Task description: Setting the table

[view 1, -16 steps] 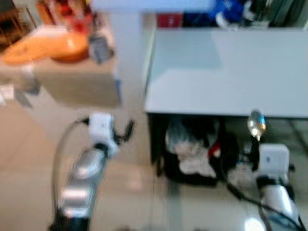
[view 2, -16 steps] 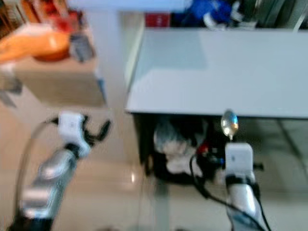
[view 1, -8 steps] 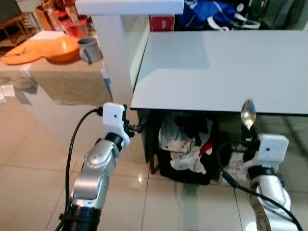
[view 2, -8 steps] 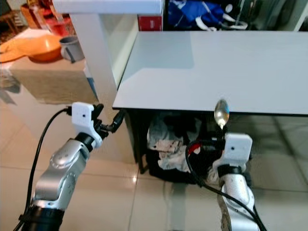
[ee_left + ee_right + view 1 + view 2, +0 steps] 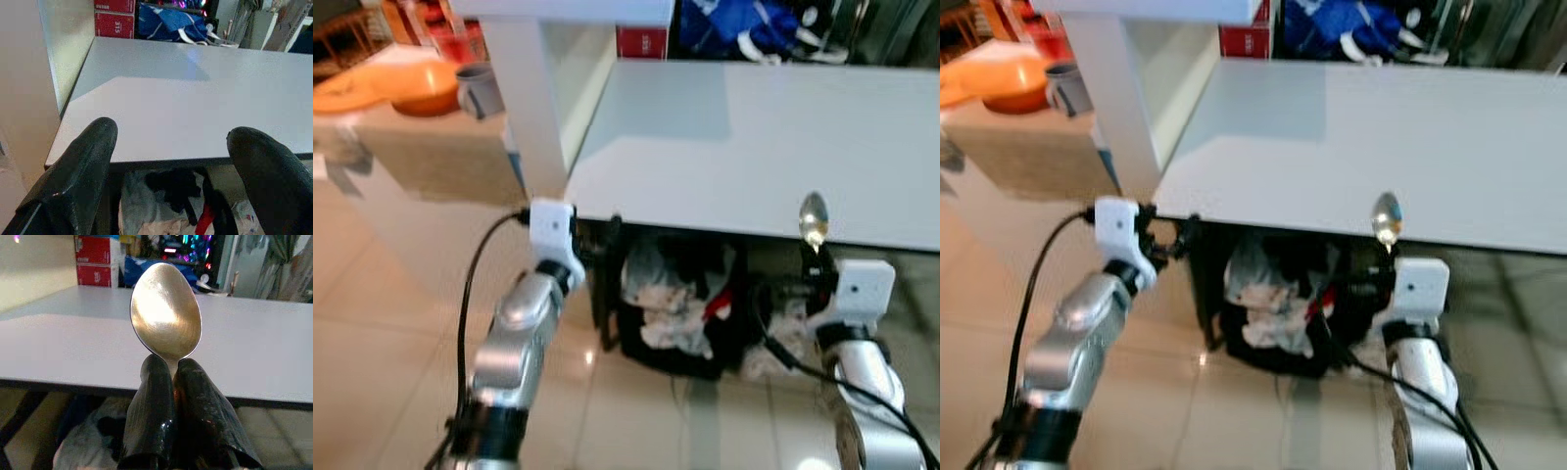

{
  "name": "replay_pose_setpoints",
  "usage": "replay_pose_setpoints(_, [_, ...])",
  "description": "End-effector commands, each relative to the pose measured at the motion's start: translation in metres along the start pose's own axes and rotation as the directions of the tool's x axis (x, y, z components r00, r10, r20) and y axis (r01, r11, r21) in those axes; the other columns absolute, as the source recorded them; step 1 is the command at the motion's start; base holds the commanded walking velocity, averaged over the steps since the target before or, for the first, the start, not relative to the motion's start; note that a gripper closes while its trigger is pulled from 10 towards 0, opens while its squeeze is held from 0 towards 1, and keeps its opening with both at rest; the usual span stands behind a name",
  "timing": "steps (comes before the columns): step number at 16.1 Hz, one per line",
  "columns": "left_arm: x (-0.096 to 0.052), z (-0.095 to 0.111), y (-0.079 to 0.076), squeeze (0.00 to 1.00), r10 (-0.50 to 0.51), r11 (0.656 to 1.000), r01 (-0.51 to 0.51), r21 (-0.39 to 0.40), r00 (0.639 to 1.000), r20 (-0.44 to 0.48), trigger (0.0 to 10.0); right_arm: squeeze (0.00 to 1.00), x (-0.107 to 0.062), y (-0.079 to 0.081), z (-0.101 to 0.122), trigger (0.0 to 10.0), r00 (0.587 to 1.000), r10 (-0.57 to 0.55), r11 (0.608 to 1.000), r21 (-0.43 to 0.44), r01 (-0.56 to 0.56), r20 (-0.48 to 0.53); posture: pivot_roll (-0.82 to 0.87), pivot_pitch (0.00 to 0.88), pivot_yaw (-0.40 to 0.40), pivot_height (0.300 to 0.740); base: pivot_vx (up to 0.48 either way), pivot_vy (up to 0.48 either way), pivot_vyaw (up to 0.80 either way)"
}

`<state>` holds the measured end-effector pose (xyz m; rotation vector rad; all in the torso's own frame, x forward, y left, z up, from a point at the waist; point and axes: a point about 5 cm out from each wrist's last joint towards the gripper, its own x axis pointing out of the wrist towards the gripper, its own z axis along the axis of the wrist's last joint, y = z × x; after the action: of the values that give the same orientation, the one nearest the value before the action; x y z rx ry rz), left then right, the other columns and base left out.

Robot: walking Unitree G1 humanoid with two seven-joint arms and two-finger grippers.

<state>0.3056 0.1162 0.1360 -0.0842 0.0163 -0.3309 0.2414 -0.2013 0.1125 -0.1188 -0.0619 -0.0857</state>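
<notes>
Carrying the spoon (image 5: 166, 308) is the step you are in: your right pincer (image 5: 171, 377) pinches its neck just below the bowl, so the bowl stands upright above the fingertips, level with the near edge of the worktop (image 5: 744, 147) and not yet over it. Seen from the head camera, the right pincer (image 5: 815, 269) sits just short of that near edge, toward the worktop's right end, with the spoon (image 5: 813, 217) poking up in front of the rim.

Your left pincer (image 5: 171, 161) is spread wide with nothing between its fingers (image 5: 78, 166), and it faces the worktop's near left corner; from the head you see it (image 5: 607, 235) close under that corner, beside the white post (image 5: 530, 108).

Under the worktop, a dark bin of crumpled cloth (image 5: 675, 308) sits on the tiled floor, so keep your arm above the rim, not below it.

Next, I judge you need to raise the right arm over the near edge, reach forward across the bare grey top, tip the spoon flat and let it go there. The grip is narrow and high on the handle, so the spoon may swing as you tilt it.

Beyond the worktop's far edge lie a blue bag (image 5: 744, 24) and a red box (image 5: 641, 41); left of the post, an orange bowl (image 5: 421, 88) and a grey mug (image 5: 481, 86) rest on a separate counter
</notes>
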Motion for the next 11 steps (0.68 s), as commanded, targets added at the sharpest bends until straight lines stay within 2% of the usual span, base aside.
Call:
replay_pose_setpoints(1, [0.000,-0.001,0.002,0.00,0.005,1.000,-0.005,0.010,1.000,-0.005,10.0,0.00,0.003,0.003,0.006,0.0,1.000,0.009,1.000,-0.004,-0.008,0.027,-0.08,0.000,0.057,0.740,0.000,-0.461,0.00])
replay_pose_setpoints(5, [0.004,0.003,-0.002,0.00,-0.010,0.999,0.009,0.039,1.000,0.020,10.0,0.00,0.001,0.005,0.004,0.0,1.000,0.011,1.000,-0.022,-0.010,0.026,-0.08,0.000,0.063,0.740,0.000,-0.460,0.00])
replay_pose_setpoints(7, [0.002,0.003,0.019,0.00,0.129,0.990,-0.133,0.047,0.988,0.081,10.0,0.00,0.001,0.006,0.003,0.0,0.999,-0.004,1.000,-0.028,0.005,0.037,-0.08,0.000,0.072,0.740,0.000,-0.450,0.00])
replay_pose_setpoints(8, [-0.003,-0.004,0.039,0.00,0.249,0.967,-0.252,0.040,0.966,0.071,10.0,0.00,0.001,0.006,0.002,0.0,0.999,-0.007,1.000,-0.027,0.008,0.037,-0.08,0.000,0.073,0.740,0.000,-0.431,0.00])
replay_pose_setpoints(9, [-0.006,-0.007,0.045,0.00,0.284,0.958,-0.286,0.035,0.957,0.053,10.0,0.00,0.001,0.005,0.002,0.0,0.999,-0.008,1.000,-0.026,0.009,0.037,-0.08,0.000,0.074,0.740,0.000,-0.428,0.00])
replay_pose_setpoints(11, [-0.003,-0.011,0.041,0.00,0.255,0.966,-0.255,0.046,0.967,0.016,10.0,0.00,0.002,0.005,0.001,0.0,0.999,-0.012,1.000,-0.028,0.013,0.037,-0.08,0.000,0.072,0.740,0.000,0.000,0.00])
